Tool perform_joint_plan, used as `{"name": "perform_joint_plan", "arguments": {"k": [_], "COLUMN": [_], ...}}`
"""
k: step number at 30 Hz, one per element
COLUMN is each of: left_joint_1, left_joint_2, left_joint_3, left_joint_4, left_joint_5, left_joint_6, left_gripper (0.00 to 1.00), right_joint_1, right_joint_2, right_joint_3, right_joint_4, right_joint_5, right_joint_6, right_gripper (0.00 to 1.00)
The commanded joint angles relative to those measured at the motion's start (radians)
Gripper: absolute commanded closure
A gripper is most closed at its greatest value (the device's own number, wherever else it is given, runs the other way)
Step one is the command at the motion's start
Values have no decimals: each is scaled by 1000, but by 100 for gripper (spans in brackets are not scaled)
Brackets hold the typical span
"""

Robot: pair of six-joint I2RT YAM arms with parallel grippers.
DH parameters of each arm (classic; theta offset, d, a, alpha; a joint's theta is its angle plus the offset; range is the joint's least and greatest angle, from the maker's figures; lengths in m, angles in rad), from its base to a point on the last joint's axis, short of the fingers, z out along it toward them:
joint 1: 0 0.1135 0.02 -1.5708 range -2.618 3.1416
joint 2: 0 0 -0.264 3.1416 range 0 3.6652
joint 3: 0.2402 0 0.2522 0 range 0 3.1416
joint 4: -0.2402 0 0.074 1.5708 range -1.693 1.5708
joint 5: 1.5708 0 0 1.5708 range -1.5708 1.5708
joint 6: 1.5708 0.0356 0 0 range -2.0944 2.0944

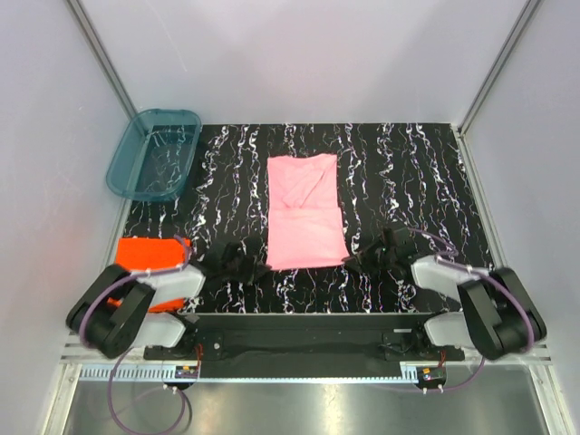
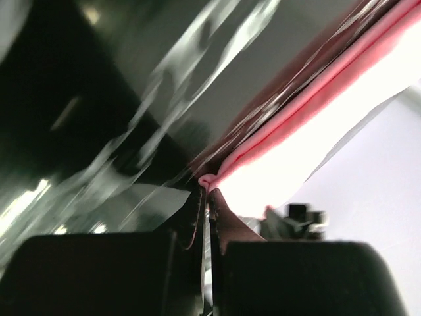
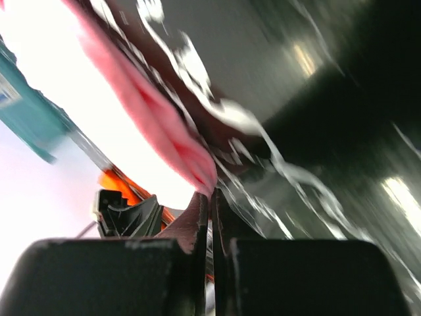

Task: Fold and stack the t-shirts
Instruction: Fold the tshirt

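Hands point(image 2: 208, 192) point(image 3: 210, 195) tight on pink t-shirt point(image 1: 304, 213)

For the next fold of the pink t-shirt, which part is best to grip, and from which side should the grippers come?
Grip the pink t-shirt at its two near corners, coming low from the near side. It lies flat as a long rectangle, near edge toward the arms. The left gripper and right gripper appear shut on those corners.
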Motion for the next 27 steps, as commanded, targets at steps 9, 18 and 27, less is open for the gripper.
{"name": "perform_joint_plan", "arguments": {"k": [9,18,27], "left_joint_1": [-344,-632,-698], "left_joint_2": [-466,-638,-604], "left_joint_3": [-142,-64,60], "left_joint_4": [-349,-529,-567], "left_joint_5": [-143,-281,-348], "left_joint_6": [-235,-399,-357], "left_gripper": [100,100,100], "right_joint_1": [42,55,53], "right_joint_2": [-587,-985,-955], "right_joint_3": [-107,-79,7], "right_joint_4": [-598,-1020,-1081], "right_joint_5": [4,-25,-30], "right_joint_6": [-156,-153,-252], "right_gripper": [100,100,100]}}
